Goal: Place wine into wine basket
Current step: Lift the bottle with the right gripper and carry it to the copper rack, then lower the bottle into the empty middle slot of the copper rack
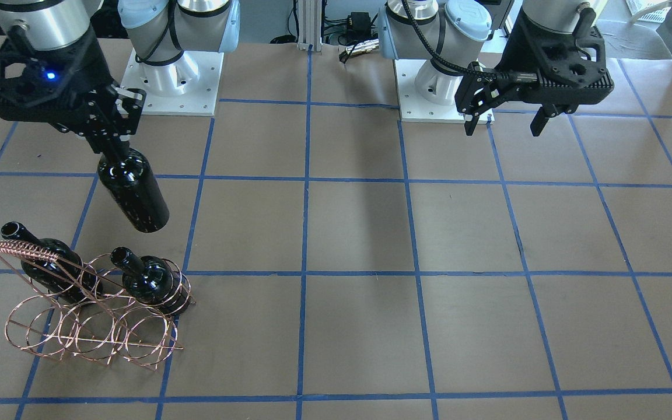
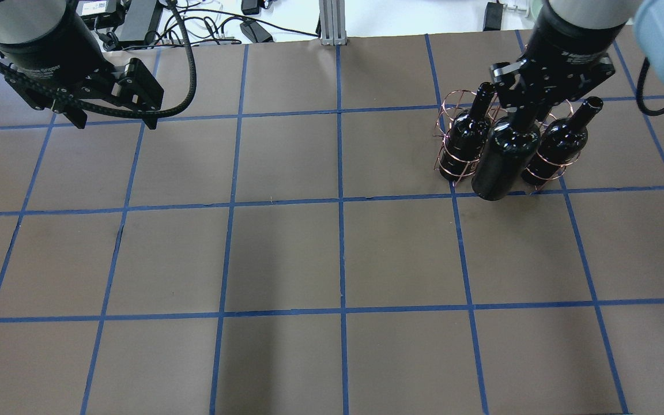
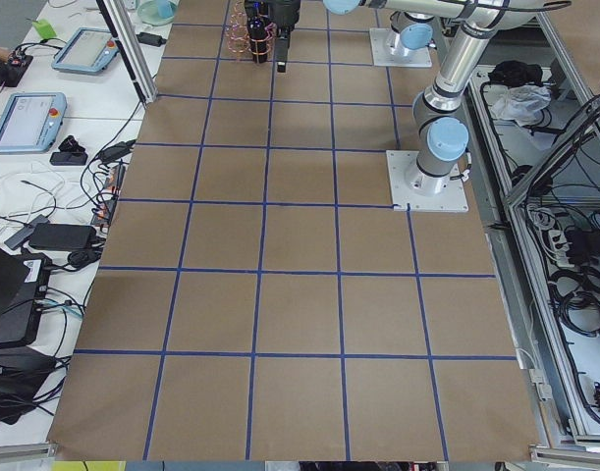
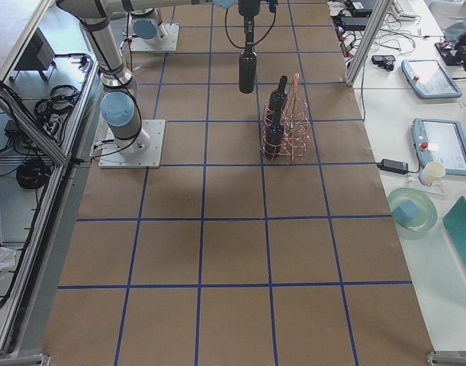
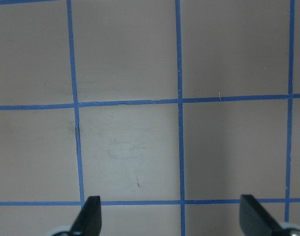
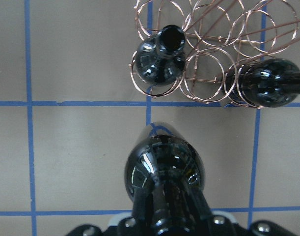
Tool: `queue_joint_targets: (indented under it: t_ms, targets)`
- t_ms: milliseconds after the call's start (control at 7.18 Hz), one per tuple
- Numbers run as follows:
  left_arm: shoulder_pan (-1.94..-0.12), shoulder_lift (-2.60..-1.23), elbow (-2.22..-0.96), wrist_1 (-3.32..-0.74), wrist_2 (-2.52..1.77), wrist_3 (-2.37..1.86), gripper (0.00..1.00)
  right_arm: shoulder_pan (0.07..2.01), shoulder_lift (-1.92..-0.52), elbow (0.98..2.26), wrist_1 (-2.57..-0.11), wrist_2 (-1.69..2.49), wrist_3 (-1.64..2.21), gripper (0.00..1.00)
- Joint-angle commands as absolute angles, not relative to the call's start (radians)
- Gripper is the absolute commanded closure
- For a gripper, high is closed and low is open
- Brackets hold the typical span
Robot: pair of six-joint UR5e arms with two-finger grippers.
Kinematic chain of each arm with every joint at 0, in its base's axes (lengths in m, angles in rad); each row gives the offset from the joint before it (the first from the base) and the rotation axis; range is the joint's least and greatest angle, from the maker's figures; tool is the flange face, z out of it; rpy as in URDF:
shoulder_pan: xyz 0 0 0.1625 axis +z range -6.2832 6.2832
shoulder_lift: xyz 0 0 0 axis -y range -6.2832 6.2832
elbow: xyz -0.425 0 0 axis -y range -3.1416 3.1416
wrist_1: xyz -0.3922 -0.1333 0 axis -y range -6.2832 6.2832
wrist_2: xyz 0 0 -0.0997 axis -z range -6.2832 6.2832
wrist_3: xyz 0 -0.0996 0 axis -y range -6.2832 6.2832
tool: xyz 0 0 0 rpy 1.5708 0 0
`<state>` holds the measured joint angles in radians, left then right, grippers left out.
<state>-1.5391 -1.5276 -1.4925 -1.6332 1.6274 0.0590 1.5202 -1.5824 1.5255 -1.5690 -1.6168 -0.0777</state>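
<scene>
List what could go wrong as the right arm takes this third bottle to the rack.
1. The right gripper pinches the held bottle only at its slim, glossy neck; it may slip or swing.
2. The free slot in the wine basket lies between two seated bottles; the base could knock one or snag a wire.
3. A bump might shift the thin wire frame.

Count at this frame.

Wine bottles: 3. These are the first bottle (image 1: 133, 189), the second bottle (image 1: 50, 263) and the third bottle (image 1: 152, 283). Of these, 2 stand in the rack and 1 is outside it.

Wire rack (image 1: 88, 335): 1.

Robot arms: 2, with 1 gripper each, the right gripper (image 1: 115, 146) and the left gripper (image 1: 504, 129).

Table (image 1: 359, 233): 1.
</scene>
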Motion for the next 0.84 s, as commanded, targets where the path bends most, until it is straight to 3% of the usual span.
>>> queue_joint_targets:
  t_ms: [0,418,696]
  targets:
    - [-1.542,-1.523,-1.493,-1.637,1.629,0.058,0.00,1.416,-1.582,1.508,-1.572,-1.599,-0.153,1.00]
    - [-1.542,-1.523,-1.493,-1.637,1.635,0.058,0.00,1.402,-1.461,1.372,-1.575,-1.542,-0.164,1.00]
    - [-1.542,-1.523,-1.493,-1.637,1.635,0.058,0.00,1.402,-1.399,1.355,-1.623,-1.532,-0.179,1.00]
